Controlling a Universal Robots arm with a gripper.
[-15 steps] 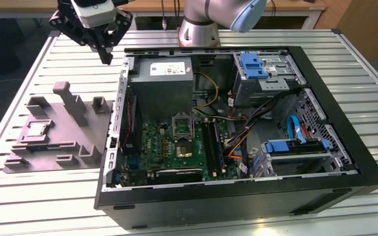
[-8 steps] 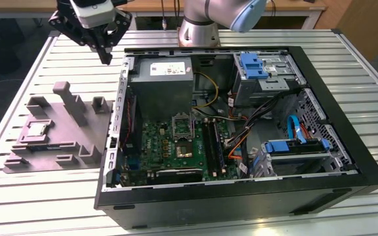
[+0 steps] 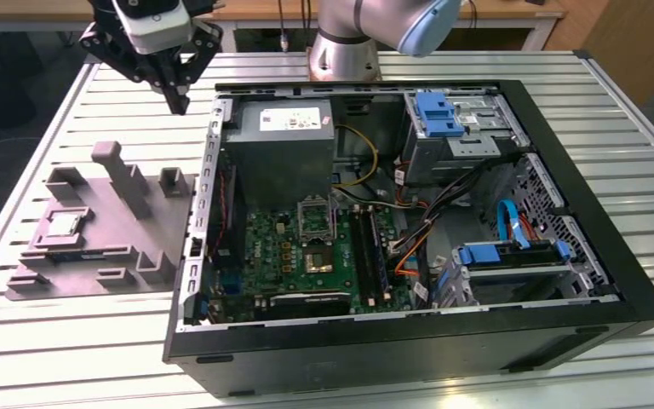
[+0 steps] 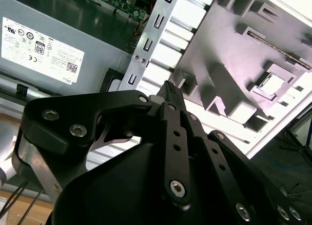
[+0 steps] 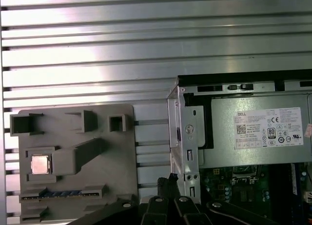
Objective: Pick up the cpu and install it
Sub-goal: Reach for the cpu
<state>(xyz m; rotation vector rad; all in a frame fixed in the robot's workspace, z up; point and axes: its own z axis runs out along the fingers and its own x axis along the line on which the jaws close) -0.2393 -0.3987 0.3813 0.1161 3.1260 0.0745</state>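
Note:
The cpu (image 3: 64,226) is a small silver square lying flat in a recess of the grey moulded fixture (image 3: 111,243), at the exterior view's left beside the computer case. Both wrist views show the cpu (image 4: 273,83) (image 5: 40,164) in that recess with nothing touching it. My gripper (image 3: 177,104) hangs high over the table behind the fixture, near the case's back left corner, well clear of the cpu. Its black fingers (image 4: 169,95) are shut together with nothing between them. The green motherboard (image 3: 304,256) with its metal socket frame (image 3: 314,215) lies inside the open case.
The open black case (image 3: 554,170) fills the middle and the exterior view's right, with a grey power supply (image 3: 287,128), cables and blue drive brackets (image 3: 438,115). The fixture has upright posts (image 3: 109,158). The slatted metal table (image 3: 31,341) extends around both.

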